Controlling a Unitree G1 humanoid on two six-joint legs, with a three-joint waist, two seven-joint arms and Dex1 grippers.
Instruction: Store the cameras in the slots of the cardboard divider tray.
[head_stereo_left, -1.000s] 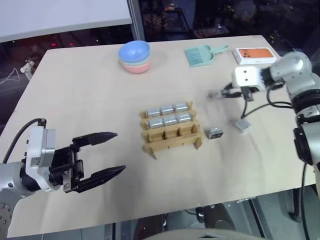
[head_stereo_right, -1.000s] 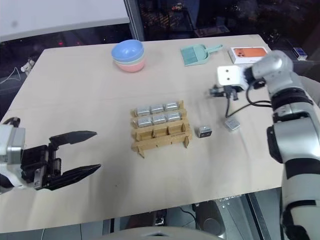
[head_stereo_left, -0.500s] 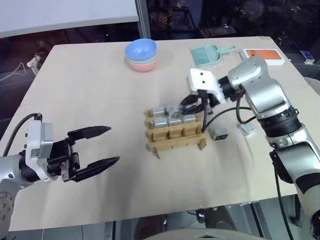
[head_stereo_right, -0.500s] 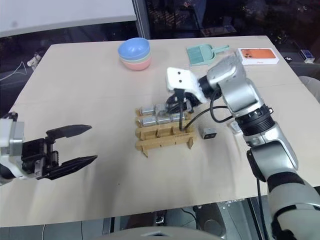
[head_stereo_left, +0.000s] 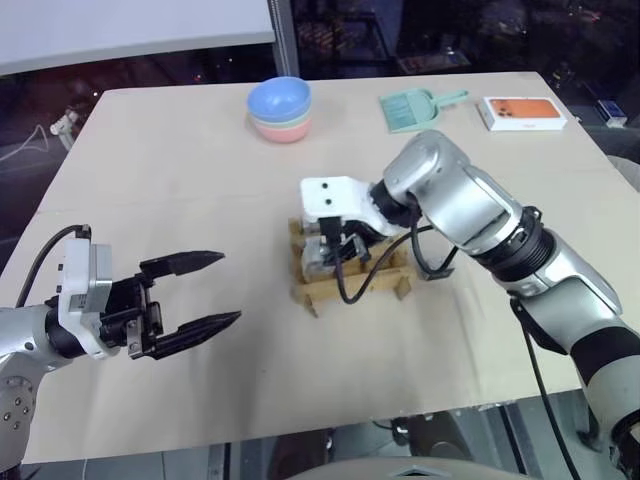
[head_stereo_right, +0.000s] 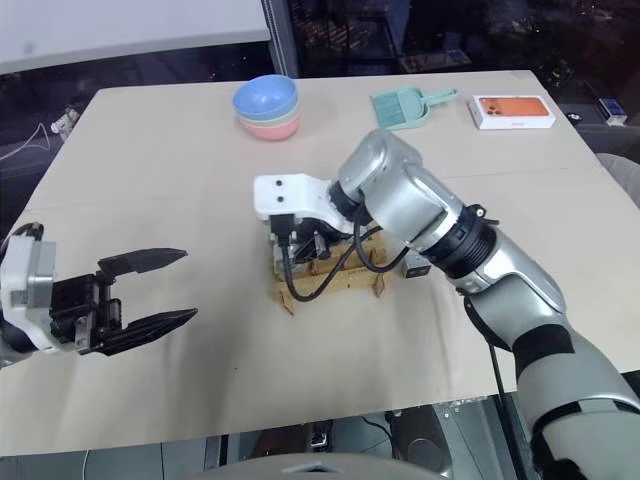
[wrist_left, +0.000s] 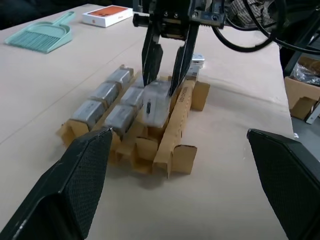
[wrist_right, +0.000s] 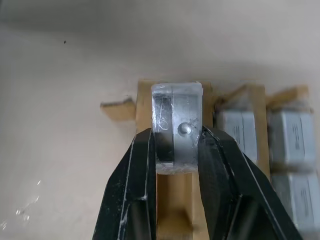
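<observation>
The right claw grips a camera from above — it hangs upright over an empty slot in the tray, at the row's end nearest the left claw, which waits wide open, well off toward the surface's left edge.

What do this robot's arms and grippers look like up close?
The right arm is rounded silver metal with black joint bands and a loose black cable. Each wrist ends in a white box. The left gripper and right gripper both have two long, black, pointed fingers with a finely textured surface.
</observation>
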